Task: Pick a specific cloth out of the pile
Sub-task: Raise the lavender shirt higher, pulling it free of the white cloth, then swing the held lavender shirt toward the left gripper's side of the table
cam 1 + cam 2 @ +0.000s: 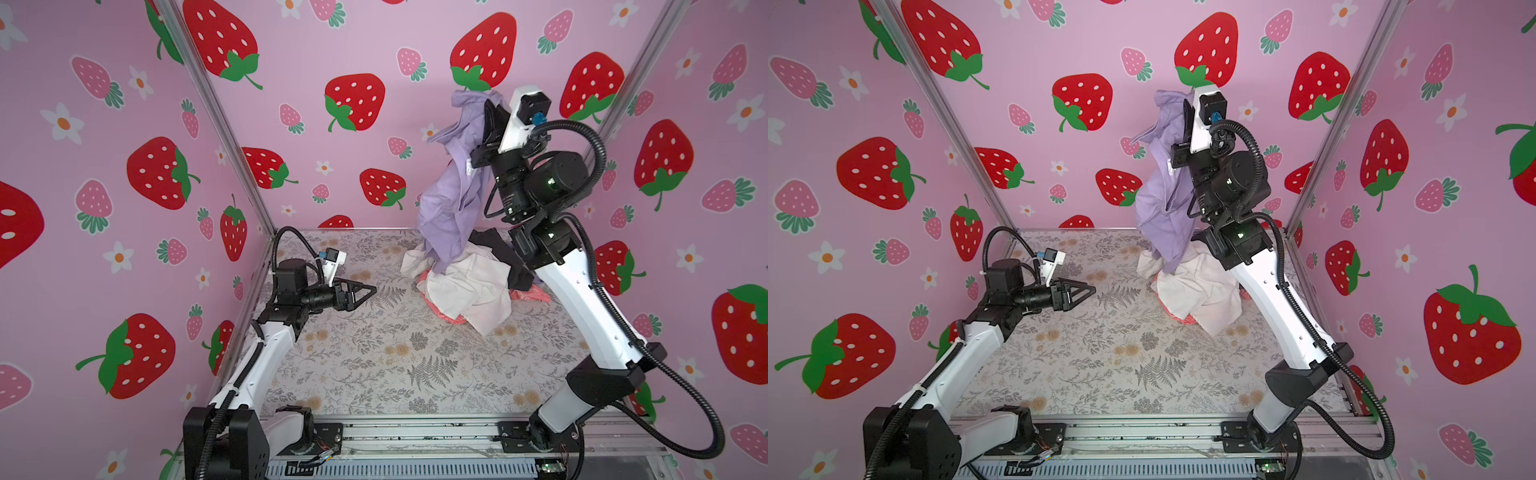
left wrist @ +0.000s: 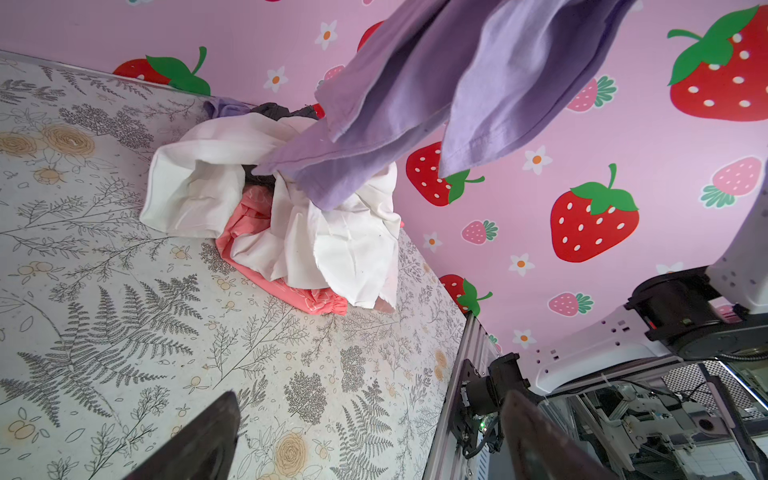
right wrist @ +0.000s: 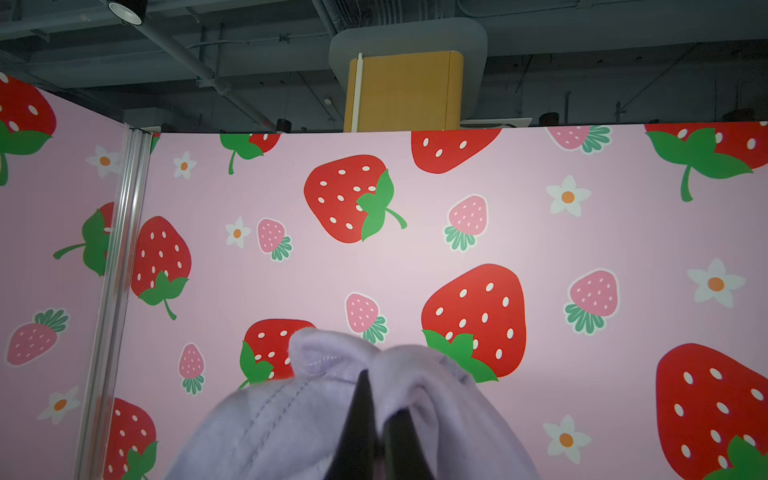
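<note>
The lavender-purple cloth (image 1: 451, 199) (image 1: 1163, 208) hangs in a long drape, and its lower end still touches the pile (image 1: 465, 286) (image 1: 1200, 295) of white, coral-pink and black cloths at the back right. High above the pile, my right gripper (image 1: 490, 106) (image 1: 1187, 114) points upward and is shut on the cloth's top fold. In the right wrist view the fabric (image 3: 291, 424) bunches over the closed right gripper (image 3: 374, 386). My left gripper (image 1: 372, 289) (image 1: 1090, 287) (image 2: 370, 415) hovers low at the left, open and empty, facing the pile (image 2: 332, 241) and the hanging cloth (image 2: 415, 104).
The floral mat (image 1: 374, 365) covers the floor between the arms. Strawberry-print walls close in the back and both sides, with metal corner posts (image 1: 216, 112). A metal rail (image 1: 415, 432) runs along the front edge. A coral-pink cloth (image 1: 449, 318) sticks out under the white one.
</note>
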Controlling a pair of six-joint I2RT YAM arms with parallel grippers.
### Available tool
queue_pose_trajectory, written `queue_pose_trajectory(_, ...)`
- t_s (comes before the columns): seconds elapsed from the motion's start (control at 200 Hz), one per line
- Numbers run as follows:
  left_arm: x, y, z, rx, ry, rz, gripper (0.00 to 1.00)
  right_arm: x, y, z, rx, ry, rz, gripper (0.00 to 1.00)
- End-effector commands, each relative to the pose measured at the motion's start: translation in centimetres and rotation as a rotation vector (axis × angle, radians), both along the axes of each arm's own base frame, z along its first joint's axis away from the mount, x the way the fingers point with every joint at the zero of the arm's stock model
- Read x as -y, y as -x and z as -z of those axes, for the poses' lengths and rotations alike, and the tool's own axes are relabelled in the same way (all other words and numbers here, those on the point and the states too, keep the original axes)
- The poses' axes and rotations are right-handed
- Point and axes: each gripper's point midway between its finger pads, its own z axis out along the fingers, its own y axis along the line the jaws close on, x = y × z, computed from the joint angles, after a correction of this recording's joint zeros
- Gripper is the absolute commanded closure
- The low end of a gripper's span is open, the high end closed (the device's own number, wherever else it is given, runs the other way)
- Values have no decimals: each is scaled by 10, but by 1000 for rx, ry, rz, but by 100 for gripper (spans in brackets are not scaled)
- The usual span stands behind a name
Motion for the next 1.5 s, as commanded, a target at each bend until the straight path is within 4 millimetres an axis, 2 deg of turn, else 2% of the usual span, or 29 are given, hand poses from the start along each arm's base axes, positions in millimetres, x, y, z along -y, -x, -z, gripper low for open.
queue_pose_trajectory(0.0,3,5,-4,29,8,24,1,34,30,-31,87,-57,58,100)
queue_pose_trajectory(0.24,3,4,-4,26,10,24,1,64,35,-28,37,-57,186,100)
queue_pose_trajectory(0.56,4,3,-5,21,14,24,1,101,70,-50,115,-100,249,100)
queue_pose_trajectory(0.705,4,3,-5,18,15,23,1,109,83,-60,136,-117,240,100)
queue_pose_trajectory(0.806,4,4,-9,26,19,23,1,105,88,-63,144,-121,182,100)
queue_pose_trajectory(0.936,4,8,-16,47,23,17,1,83,86,-62,129,-89,72,100)
queue_pose_trajectory(1.001,4,11,-22,63,25,15,1,65,82,-60,113,-66,-14,100)
queue_pose_trajectory(1.126,2,17,-36,106,26,-4,1,11,75,-48,63,-21,-270,100)
queue_pose_trajectory(1.261,-5,25,-52,159,3,-73,1,-51,62,-20,-25,14,-540,100)
queue_pose_trajectory(1.336,-8,33,-62,197,-7,-97,1,-79,58,-5,-66,20,-663,100)
queue_pose_trajectory(1.496,-15,48,-79,288,-27,-149,1,-124,61,19,-127,11,-897,100)
